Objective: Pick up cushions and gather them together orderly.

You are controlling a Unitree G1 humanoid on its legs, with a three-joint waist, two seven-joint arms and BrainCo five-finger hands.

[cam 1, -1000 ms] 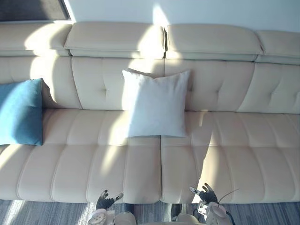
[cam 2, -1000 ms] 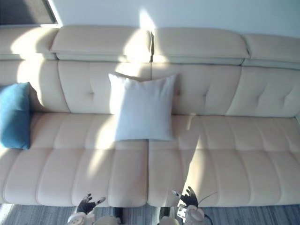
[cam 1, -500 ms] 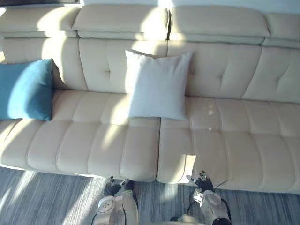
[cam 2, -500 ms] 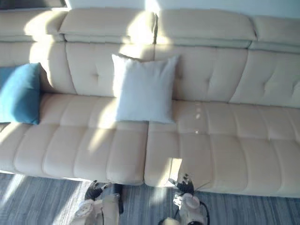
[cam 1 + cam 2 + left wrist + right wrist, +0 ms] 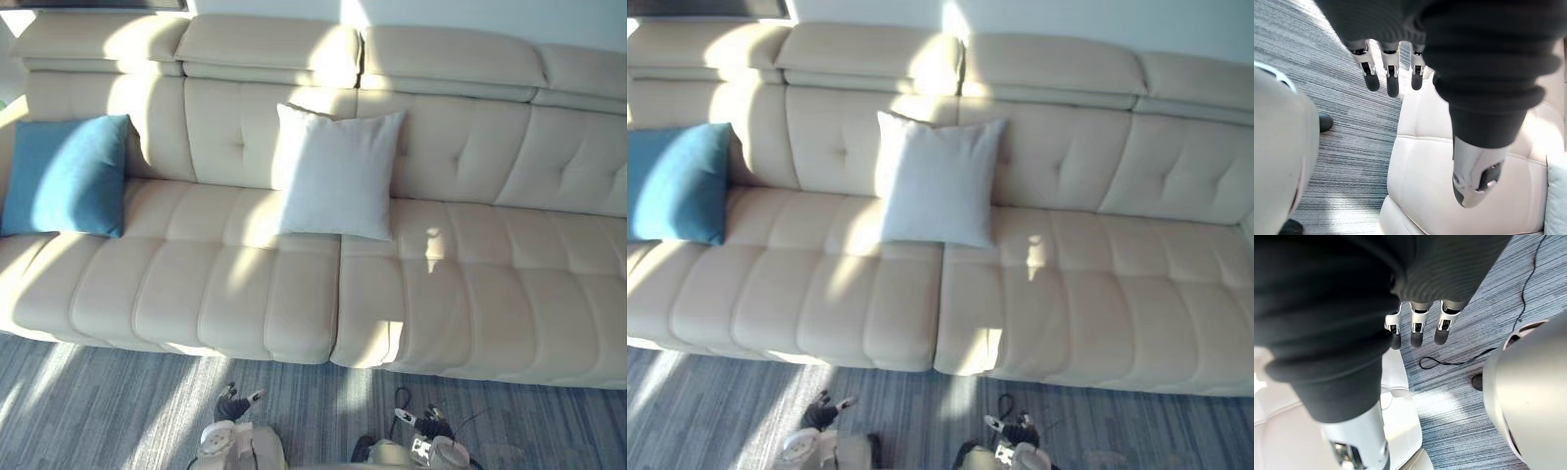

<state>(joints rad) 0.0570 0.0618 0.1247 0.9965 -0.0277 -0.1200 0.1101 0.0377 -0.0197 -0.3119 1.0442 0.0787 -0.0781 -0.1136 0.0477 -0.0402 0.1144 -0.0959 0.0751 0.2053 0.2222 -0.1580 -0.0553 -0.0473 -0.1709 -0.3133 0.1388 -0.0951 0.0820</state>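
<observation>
A white cushion (image 5: 338,173) leans upright against the backrest near the middle of a long cream sofa (image 5: 470,294). At the sofa's far left end a blue cushion (image 5: 67,176) stands against the backrest. My left hand (image 5: 233,405) hangs low over the floor in front of the sofa, fingers (image 5: 1392,77) straight and holding nothing. My right hand (image 5: 427,431) is also low over the floor, fingers (image 5: 1418,329) relaxed and empty. Both hands are well short of the cushions.
Grey striped carpet (image 5: 118,401) runs along the sofa's front edge. The seat to the right of the white cushion (image 5: 965,181) is bare, with patches of sunlight across it.
The camera has pulled back and shifted, so more carpet shows before the sofa. Both hands now sit lower in view, away from the seat edge. The cushions have not moved.
</observation>
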